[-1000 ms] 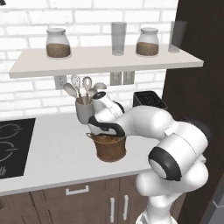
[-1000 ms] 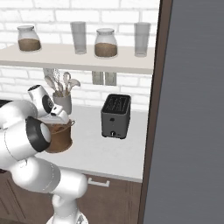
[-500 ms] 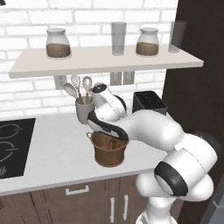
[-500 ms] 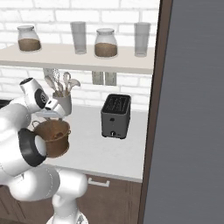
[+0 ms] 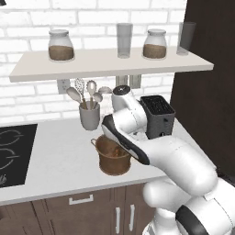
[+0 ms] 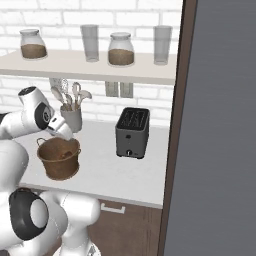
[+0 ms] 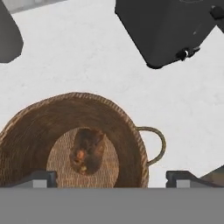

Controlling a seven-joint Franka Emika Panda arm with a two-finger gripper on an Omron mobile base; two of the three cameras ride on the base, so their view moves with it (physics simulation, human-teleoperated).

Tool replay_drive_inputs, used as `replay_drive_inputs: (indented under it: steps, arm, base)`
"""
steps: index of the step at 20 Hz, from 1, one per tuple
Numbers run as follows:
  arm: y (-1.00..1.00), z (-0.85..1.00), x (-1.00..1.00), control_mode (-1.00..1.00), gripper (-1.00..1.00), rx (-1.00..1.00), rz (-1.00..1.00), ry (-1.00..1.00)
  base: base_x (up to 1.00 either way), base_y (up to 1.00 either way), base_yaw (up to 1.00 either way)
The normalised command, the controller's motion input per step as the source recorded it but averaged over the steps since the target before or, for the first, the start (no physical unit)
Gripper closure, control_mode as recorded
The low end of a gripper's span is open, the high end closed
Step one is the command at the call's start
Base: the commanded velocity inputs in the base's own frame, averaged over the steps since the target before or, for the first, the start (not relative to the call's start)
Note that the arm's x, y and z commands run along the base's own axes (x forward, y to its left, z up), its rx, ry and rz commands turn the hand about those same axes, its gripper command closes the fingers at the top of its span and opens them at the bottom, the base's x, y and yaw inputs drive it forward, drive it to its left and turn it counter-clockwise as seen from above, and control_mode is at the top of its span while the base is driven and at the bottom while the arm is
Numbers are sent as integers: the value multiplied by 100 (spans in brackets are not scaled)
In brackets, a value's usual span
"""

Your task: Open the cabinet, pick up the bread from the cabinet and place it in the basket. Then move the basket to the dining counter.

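Arm swung up and back since a second ago, pincer lifted off basket and spread wide, holding nothing. Bread lies flat on basket floor, dropped there on purpose I'd guess, so that half looks done. Basket sits upright on white worktop, between utensil holder and toaster, near front edge. Bread is straight below pincer, clear gap between, tips straddling basket rim. Loop handle pokes out toward one tip, likely next grab spot for carry to dining counter.

Brown woven basket w/ dark brown bread, black toaster, white counter.
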Motion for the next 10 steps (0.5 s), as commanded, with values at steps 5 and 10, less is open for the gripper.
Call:
replay_drive_inputs:
  steps: [5,10]
  arm:
    - [-41,5,-62,-100,-100,18,-38,-4]
    - [-17,0,-35,-100,-100,26,-16,0]
  base:
    - [0,0,0]
    - [0,0,0]
